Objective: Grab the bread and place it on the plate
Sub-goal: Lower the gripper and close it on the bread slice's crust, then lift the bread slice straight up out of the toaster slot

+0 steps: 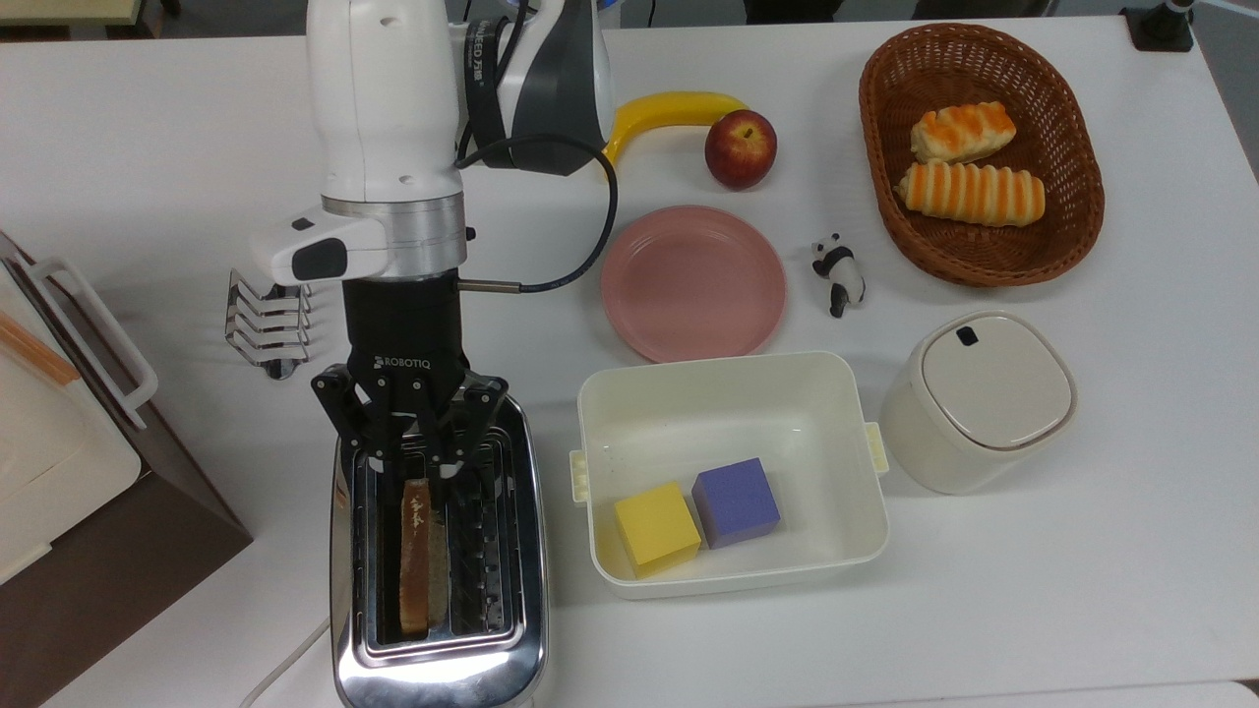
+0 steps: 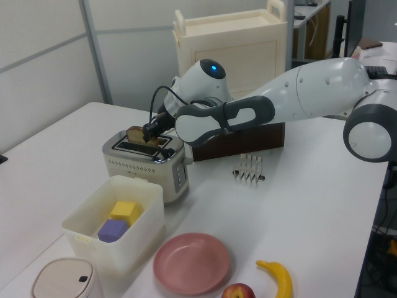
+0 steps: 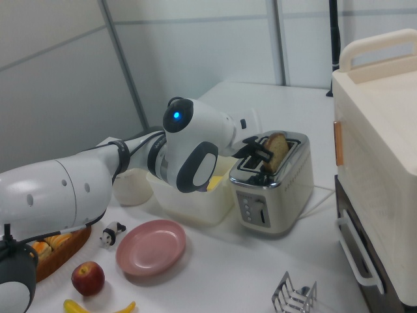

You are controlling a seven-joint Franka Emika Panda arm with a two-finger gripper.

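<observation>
The bread [image 1: 414, 560] stands on edge in the left slot of a chrome toaster [image 1: 438, 669] at the top view's lower left. My gripper [image 1: 418, 470] points down over the toaster's far end. Its fingers are drawn in on either side of the slice's near end, still closing on it. In the left view the gripper [image 2: 151, 131] meets the bread [image 2: 136, 133] above the toaster top. The right view has the bread [image 3: 278, 145] sticking up out of the slot beside the gripper [image 3: 264, 154]. The pink plate [image 1: 693, 283] lies bare to the toaster's upper right in the top view.
A white tub [image 1: 856, 531] holding a yellow and a purple cube sits between toaster and plate. A metal toast rack [image 1: 266, 324] stands left of my arm. Around the plate are a banana [image 1: 669, 110], an apple [image 1: 740, 148], a panda figure [image 1: 838, 273], a wicker basket [image 1: 1072, 226] and a lidded container [image 1: 984, 398].
</observation>
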